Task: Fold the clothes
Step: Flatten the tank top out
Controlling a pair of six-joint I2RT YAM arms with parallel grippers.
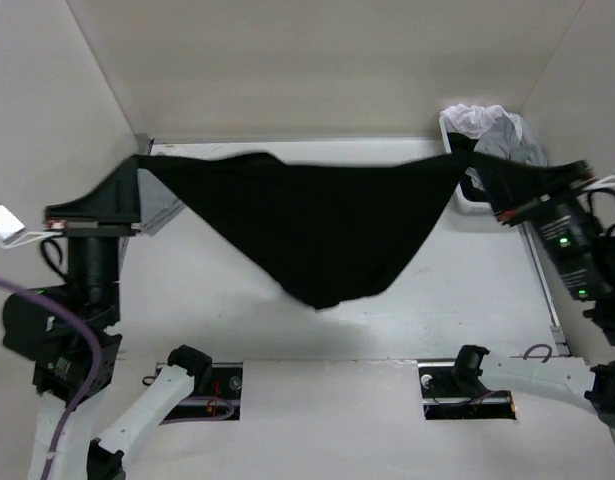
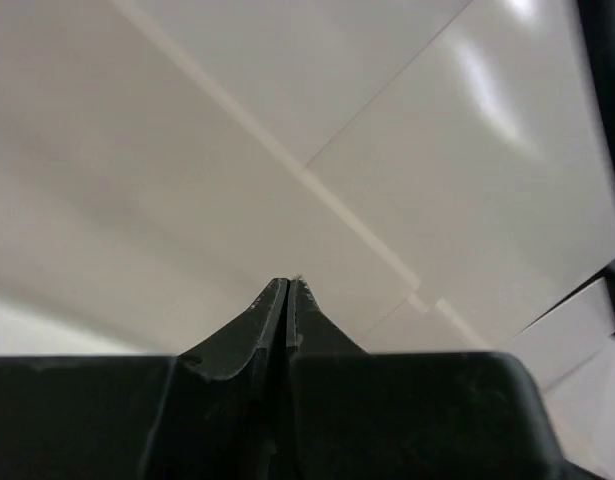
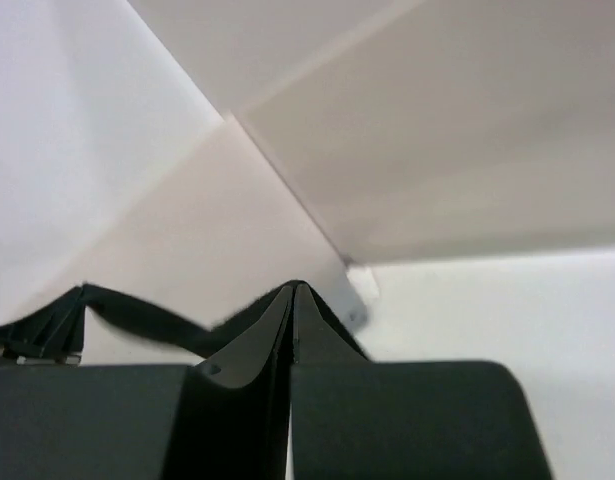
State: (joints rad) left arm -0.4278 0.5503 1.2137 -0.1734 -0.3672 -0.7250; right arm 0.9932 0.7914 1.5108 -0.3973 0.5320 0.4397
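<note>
Top external shows 1 black T-shirt (image 1: 317, 225) hanging stretched between 2 grippers, each clamped on 1 corner: left gripper (image 1: 139, 163) at 10 o'clock, right gripper (image 1: 465, 158) at 2 o'clock, beside 1 grey-white garment pile (image 1: 487, 122).

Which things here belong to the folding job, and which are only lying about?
Belong to the job: black soft-fabric T-shirt, stretched between left gripper and right gripper, both shut on it.
Also belong to the job: pile of grey and white garments, far right; light grey cloth, far left.
</note>
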